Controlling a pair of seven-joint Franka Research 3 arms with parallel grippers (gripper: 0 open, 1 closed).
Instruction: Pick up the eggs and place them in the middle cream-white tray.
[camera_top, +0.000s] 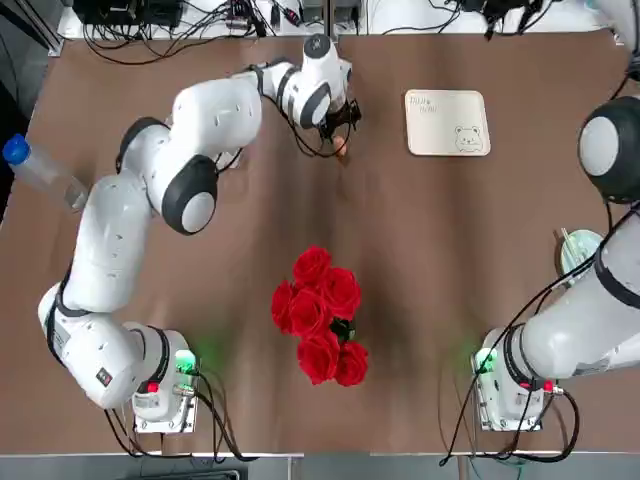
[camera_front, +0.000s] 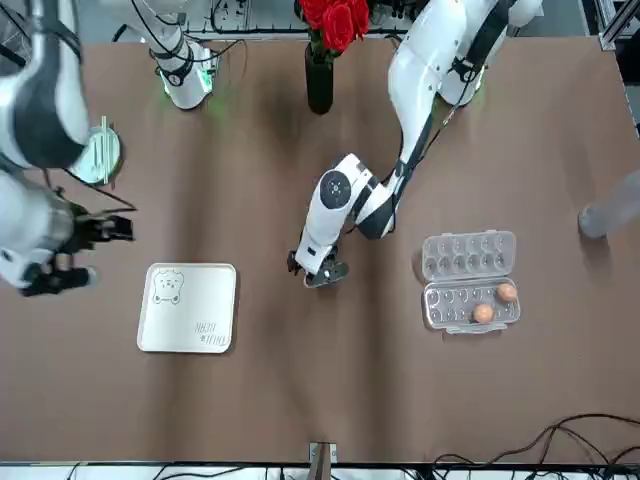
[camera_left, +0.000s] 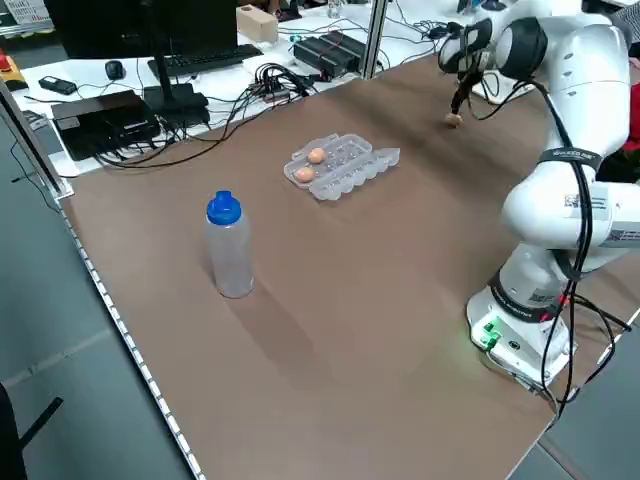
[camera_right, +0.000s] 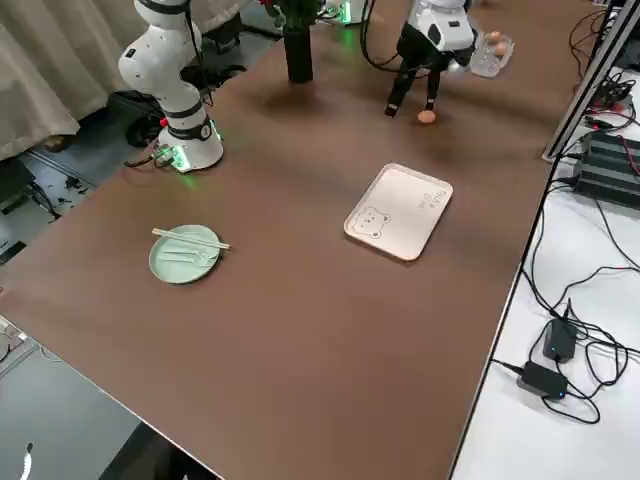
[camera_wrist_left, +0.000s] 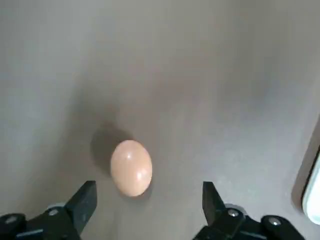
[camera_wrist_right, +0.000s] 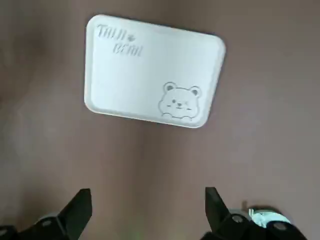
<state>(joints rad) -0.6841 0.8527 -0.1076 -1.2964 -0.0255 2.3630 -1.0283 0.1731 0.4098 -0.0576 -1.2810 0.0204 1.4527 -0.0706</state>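
On the tabletop, seen from overhead:
Left claw: mine, at about 12 o'clock of the roses, fingers apart, gripping nothing.
Loose egg: lying on the bare tabletop just below my left claw, between its spread fingers in the wrist view, not touching them.
Cream-white tray: at 3 o'clock of that egg, well apart, nothing on it; bear drawing in its near right corner.
Egg carton: clear, opened, hidden under my left arm from overhead; two eggs sit in one half.
Right claw: mine, fingers apart, empty, hanging above the tray's near side.
Water bottle: at 9 o'clock, near the tabletop's left edge.
Green plate: pale, with chopsticks, at the right edge.
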